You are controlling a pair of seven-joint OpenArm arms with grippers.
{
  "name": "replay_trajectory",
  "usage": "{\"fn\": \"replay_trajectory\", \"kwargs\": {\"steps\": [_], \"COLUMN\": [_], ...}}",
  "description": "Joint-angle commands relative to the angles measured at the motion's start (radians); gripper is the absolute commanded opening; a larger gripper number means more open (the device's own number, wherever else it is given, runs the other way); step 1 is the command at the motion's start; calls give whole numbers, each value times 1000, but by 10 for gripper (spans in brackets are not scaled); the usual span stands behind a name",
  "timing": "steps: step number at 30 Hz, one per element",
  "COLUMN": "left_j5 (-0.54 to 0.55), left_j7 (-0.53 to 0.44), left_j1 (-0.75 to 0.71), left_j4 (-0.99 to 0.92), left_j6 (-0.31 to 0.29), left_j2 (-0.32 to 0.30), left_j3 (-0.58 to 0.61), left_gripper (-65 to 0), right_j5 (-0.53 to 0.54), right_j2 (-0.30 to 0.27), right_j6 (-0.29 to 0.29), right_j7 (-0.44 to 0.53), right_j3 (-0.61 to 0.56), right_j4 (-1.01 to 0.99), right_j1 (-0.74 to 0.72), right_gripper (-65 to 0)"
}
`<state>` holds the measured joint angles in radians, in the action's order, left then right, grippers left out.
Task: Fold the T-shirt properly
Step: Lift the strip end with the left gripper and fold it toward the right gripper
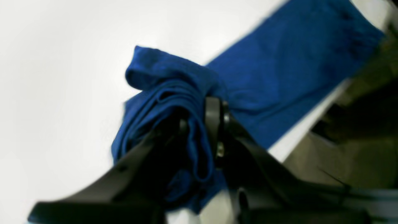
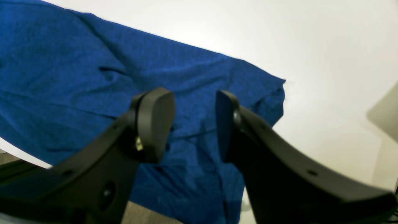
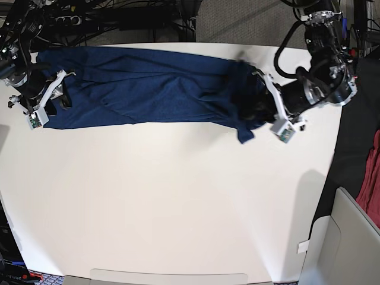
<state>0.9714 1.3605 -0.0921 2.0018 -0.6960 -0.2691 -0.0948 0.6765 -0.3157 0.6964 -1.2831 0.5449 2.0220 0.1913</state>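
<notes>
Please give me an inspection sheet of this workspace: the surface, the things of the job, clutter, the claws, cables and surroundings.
Surface: white table, mostly bare.
Job's things: T-shirt, dark blue, stretched as a long band along the far edge of the table; one end is bunched up.
Clutter: nothing seen on the table.
Claws: left claw shut on the bunched end of the T-shirt; right claw open over the other end, with nothing between its jaws.
Cables: black cables behind the table's far edge.
Surroundings: reddish cloth off the table at the side; grey panel near the corner.
</notes>
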Motion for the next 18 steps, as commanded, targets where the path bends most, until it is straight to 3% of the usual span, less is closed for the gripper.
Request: {"fn": "replay_trajectory", "kwargs": {"steps": [1, 11, 18], "left_j5": [13, 13, 8], "left_j7": [-5, -10, -8], "left_j1": [12, 64, 140], "left_j4": [24, 44, 37], "left_j6": [-2, -2, -2], "left_j2": [-9, -6, 61], "left_j3": [22, 235, 393], "left_gripper": [-613, -613, -613], "right_j5": [10, 10, 10], "right_j2": [-15, -9, -9], "right_j6": [2, 2, 2], "right_j7": [18, 21, 21], "right_j3": [7, 7, 7], "right_j4": [13, 13, 12], "right_j1": [-5, -5, -5], "right_gripper": [-389, -389, -389]}}
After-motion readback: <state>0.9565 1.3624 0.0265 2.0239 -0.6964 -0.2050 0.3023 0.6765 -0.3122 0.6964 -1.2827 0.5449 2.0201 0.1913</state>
